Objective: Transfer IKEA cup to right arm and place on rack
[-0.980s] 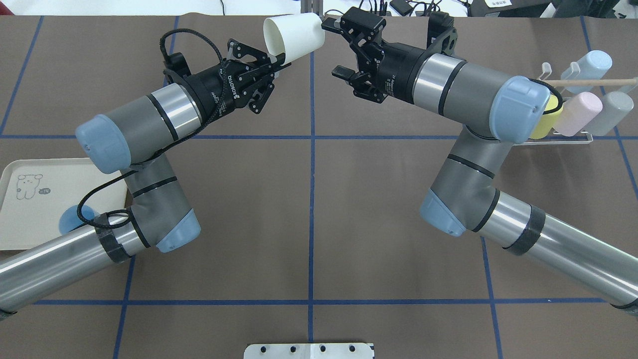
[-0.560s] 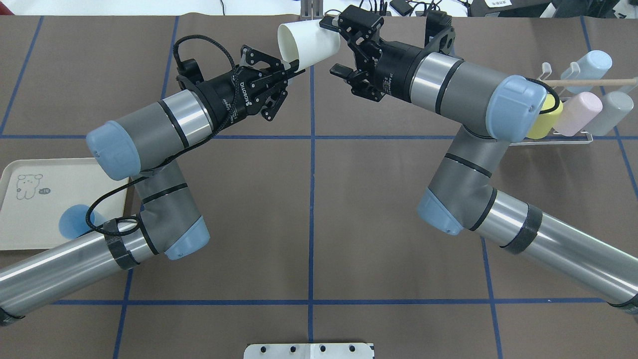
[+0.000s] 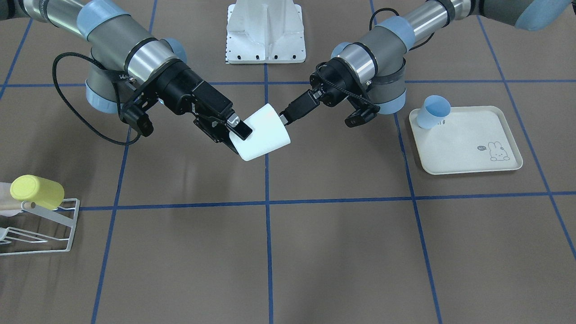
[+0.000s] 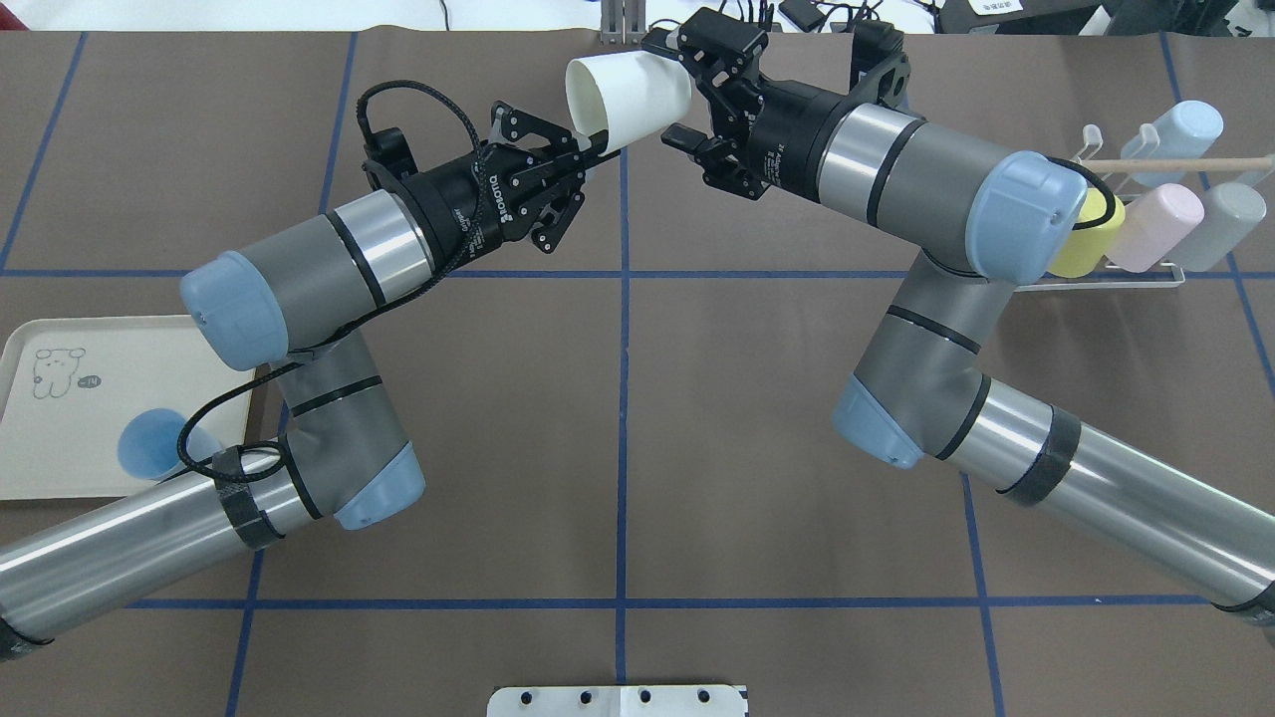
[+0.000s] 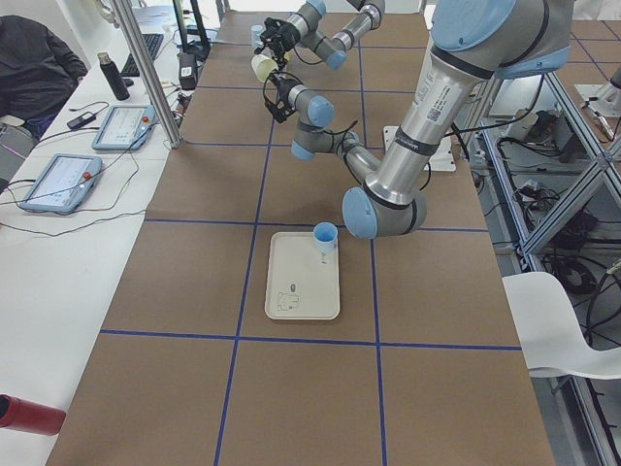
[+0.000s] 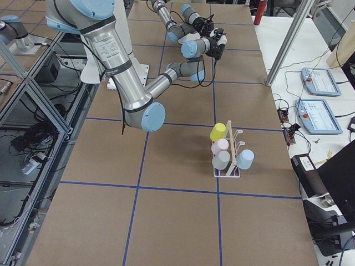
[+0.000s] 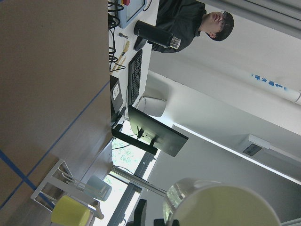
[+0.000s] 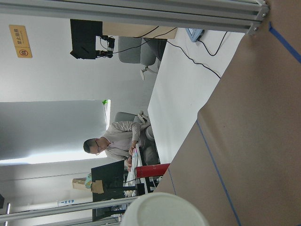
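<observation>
two robot arms meet over a brown table marked with blue tape lines. in the upper centre of the overhead view a white cup [image 4: 628, 92] hangs in the air, tipped on its side. its open mouth faces the left of the frame and its closed base faces right. the left gripper [image 4: 590, 147], reaching in from the left, has its fingers pinched together on the lower edge of the cup's rim. the right gripper [image 4: 669, 92], at the end of the right arm [image 4: 926, 174] coming in from the right, has its jaws apart, one finger on either side of the cup's base end. whether they touch the cup cannot be told. at the right edge of that view stands the white wire rack [image 4: 1245, 158], well apart from the white cup. it carries a yellow cup [image 4: 1096, 239], a pink cup [image 4: 1155, 227], a grey cup [image 4: 1230, 224] and a light-blue cup [image 4: 1185, 127] on its prongs. at the lower left lies a cream tray [image 4: 60, 438] with a blue cup [image 4: 139, 448] on it.
</observation>
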### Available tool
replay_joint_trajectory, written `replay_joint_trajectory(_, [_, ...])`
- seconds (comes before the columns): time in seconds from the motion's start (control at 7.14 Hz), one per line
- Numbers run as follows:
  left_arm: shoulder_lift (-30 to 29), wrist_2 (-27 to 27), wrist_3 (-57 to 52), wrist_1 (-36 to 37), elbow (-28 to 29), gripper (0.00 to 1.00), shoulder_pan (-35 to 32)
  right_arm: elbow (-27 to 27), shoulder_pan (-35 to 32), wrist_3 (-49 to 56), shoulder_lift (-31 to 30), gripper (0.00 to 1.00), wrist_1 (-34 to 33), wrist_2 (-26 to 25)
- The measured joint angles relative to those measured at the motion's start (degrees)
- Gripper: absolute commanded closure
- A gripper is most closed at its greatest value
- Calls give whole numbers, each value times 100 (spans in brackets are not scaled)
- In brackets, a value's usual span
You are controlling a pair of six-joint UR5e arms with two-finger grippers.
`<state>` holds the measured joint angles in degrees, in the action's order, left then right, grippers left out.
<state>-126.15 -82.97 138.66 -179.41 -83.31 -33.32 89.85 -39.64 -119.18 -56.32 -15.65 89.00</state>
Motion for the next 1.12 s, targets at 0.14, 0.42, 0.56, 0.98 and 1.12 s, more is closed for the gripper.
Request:
replay_joint_trajectory(0.14, [-3,8,2,-2,-7,100,41,-2,0,0,3,0,3,-8])
replay_joint_trajectory(0.42, [-6,22,29,1,-24,100,72,-3,6,-6,7,0,10,-20])
replay_joint_trajectory(0.56, [-12,25,50,4,-28,100,82,-3,7,-7,7,0,15,-22])
replay_joint_trajectory(0.98, [-53,35,70,50,-20,100,101,-3,13,-9,20,0,18,-22])
replay_joint_trajectory(1.12, [-59,38,72,70,-19,100,103,-3,11,-11,28,1,18,-22])
